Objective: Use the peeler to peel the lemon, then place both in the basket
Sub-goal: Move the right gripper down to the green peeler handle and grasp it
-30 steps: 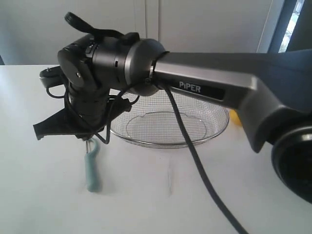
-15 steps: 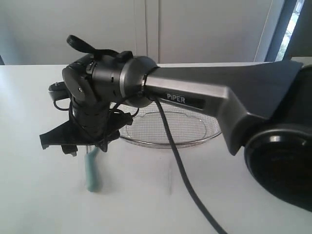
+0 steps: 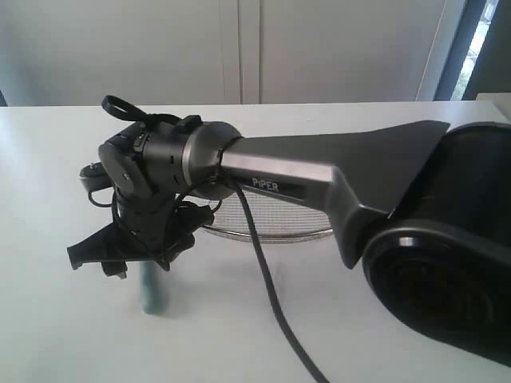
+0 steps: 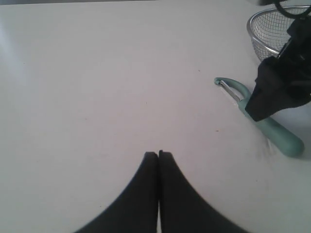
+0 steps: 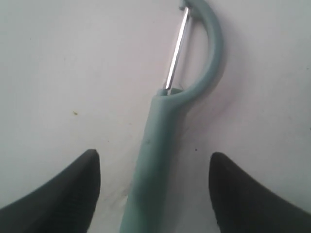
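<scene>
The pale teal peeler point(image 5: 155, 145) lies flat on the white table, its metal blade point(image 5: 176, 48) pointing away from the wrist. My right gripper point(image 5: 154, 158) is open and low over the handle, one finger on each side, not touching it. In the exterior view the right gripper point(image 3: 128, 262) hangs over the peeler point(image 3: 150, 294), whose handle end shows below it. The wire basket point(image 3: 275, 226) is mostly hidden behind the right arm. My left gripper point(image 4: 159, 154) is shut and empty over bare table, well away from the peeler point(image 4: 272, 130). The lemon is hidden.
The right arm point(image 3: 319, 171) and its cable point(image 3: 263, 271) stretch across the exterior view from the right. The basket rim point(image 4: 260, 41) stands just beyond the peeler's blade end. A white wall runs behind the table.
My right gripper has come down closer to the peeler, and the arm now covers more of the basket. A bit of yellow beside the basket has gone out of sight behind the arm.
</scene>
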Action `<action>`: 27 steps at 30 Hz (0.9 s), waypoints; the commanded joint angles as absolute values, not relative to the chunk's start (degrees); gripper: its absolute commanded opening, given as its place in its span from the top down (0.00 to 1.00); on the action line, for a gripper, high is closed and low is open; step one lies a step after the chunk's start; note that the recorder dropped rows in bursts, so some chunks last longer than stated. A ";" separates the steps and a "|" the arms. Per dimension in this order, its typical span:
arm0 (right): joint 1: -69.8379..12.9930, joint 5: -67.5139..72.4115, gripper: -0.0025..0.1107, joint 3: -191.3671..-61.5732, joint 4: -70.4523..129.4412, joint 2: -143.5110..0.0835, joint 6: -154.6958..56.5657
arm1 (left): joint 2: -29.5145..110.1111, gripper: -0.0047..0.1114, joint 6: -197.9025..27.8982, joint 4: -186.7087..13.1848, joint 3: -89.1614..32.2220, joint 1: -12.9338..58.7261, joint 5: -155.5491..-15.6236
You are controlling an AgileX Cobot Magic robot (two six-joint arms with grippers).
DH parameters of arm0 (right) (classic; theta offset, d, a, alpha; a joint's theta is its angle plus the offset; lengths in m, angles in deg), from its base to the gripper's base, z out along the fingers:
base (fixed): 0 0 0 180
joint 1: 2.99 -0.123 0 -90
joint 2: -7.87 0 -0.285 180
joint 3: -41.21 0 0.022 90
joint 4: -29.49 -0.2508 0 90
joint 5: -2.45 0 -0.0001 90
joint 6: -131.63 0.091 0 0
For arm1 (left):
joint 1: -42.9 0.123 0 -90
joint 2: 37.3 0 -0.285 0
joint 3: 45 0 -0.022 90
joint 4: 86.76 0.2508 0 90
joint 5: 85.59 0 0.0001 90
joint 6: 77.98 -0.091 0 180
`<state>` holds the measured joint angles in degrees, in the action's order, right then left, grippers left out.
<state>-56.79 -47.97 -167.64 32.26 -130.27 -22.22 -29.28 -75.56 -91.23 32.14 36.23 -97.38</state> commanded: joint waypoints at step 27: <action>-57.20 -50.59 0.76 -168.09 32.04 -133.69 -22.64 | -29.51 0.96 -75.42 -91.26 32.22 35.97 -97.19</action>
<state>-56.99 -49.93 -167.77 32.53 -133.33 -22.55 -29.28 -75.56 -91.23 32.14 36.23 -97.38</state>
